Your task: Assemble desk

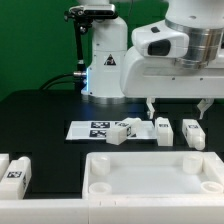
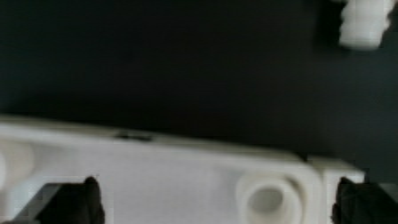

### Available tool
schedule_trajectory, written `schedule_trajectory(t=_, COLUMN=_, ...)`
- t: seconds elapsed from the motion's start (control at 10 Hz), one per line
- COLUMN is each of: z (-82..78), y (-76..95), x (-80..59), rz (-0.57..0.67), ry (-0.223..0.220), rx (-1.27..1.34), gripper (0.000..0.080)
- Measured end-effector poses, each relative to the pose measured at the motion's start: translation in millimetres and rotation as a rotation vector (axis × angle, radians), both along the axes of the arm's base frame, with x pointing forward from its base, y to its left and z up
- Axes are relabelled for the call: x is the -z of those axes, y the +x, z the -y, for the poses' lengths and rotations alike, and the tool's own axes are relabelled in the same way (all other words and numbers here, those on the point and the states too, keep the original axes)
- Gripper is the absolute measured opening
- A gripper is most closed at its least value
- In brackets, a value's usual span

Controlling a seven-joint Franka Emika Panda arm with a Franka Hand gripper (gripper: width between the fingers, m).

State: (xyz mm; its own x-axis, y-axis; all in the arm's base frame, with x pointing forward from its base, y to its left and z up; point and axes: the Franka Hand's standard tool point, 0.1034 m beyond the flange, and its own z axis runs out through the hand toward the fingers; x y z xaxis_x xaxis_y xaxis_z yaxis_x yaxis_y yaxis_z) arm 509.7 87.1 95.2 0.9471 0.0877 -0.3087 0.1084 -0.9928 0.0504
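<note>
Wrist view is blurred throughout. The tabletop [image 2: 160,165] under the fingers [image 2: 71,203] runs off-frame; the fingers are cropped too, as is a leg [image 2: 363,25] beyond them.

The marker board [image 1: 85,130], seemingly four-tagged, lies on the black table [image 1: 38,115].

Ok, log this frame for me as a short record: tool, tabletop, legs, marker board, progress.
tool: open, holding nothing, above the tabletop's far rim
tabletop: lying flat nearest the exterior camera, visible corner sockets empty
legs: three loose beyond the tabletop, the one furthest to the exterior view's left tilted at the marker board's end; at least one more at the exterior view's left
marker board: flat on the table
progress: no leg fitted
</note>
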Motion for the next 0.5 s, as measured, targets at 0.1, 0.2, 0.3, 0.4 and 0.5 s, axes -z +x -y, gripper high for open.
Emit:
schedule_trajectory(t=0.1, z=2.8, y=-0.9, x=0.9, rz=-0.08, ry=-0.015, rx=0.005, gripper=0.0648)
schedule_trajectory(t=0.2, z=3.9, y=0.4, x=2.3, rz=-0.143, ry=-0.029, rx=0.008, gripper=0.0648)
schedule_trajectory(t=0.3, z=3.5, y=-3.8, x=4.0, rz=-0.213, ry=-0.04, rx=0.023, gripper=0.0648)
schedule_trajectory(t=0.4, z=-2.2, y=-20.4, x=10.0, rz=-0.303, ry=-0.017, rx=0.089, gripper=0.0648)
schedule_trajectory(t=0.5, z=-5.2, y=-33.4, x=13.6, rz=-0.37, ry=0.013, rx=0.135, gripper=0.0648)
